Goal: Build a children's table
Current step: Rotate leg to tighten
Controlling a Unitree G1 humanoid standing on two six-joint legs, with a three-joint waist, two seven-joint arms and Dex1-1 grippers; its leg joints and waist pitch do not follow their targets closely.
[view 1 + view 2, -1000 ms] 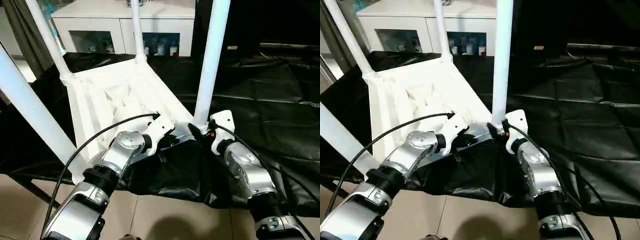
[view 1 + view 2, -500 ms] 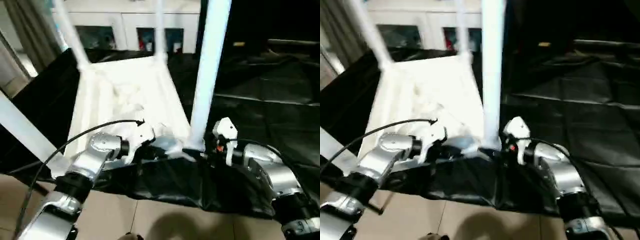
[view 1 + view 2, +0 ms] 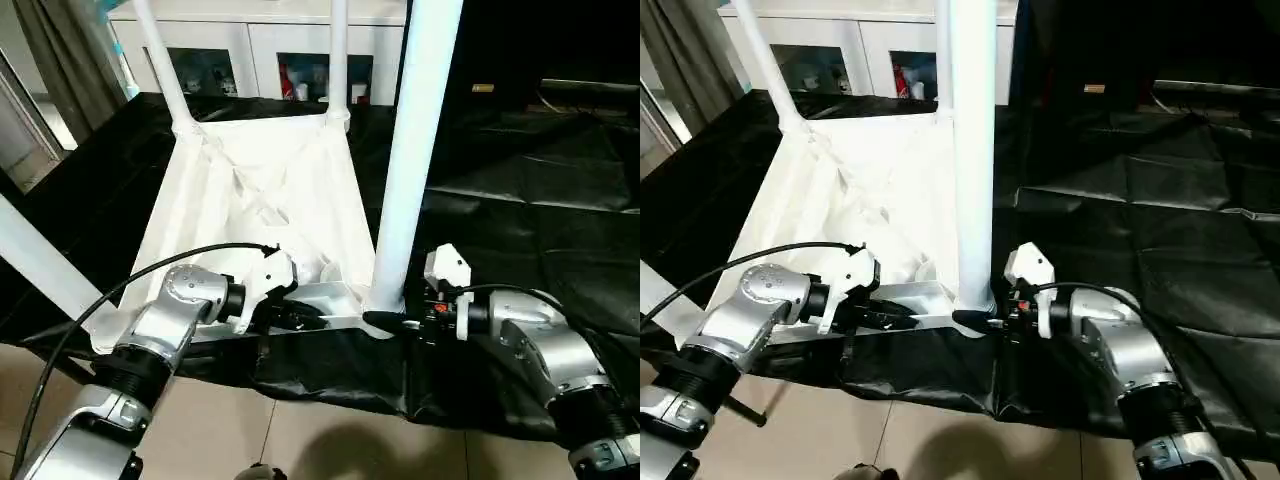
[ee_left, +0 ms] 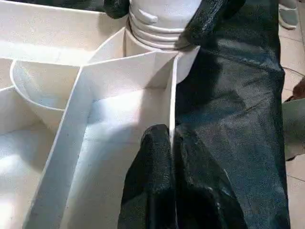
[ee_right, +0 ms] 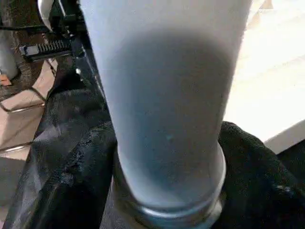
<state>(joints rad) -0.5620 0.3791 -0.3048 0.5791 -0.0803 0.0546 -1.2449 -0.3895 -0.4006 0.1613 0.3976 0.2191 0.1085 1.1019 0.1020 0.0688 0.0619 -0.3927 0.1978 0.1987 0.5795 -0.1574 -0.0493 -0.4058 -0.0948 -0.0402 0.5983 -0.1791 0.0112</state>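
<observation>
With the left pincer (image 3: 300,318) clamped on the upturned white plastic tabletop's rib (image 4: 170,95), the right pincer (image 3: 392,322), closed round the long white tubular leg (image 3: 408,170) at the near corner socket, should twist squarely.

No legible text, labels or numbers anywhere.

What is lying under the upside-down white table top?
A black sheet lies under the table top and spreads out around it. What the sheet itself rests on stays covered.
</observation>
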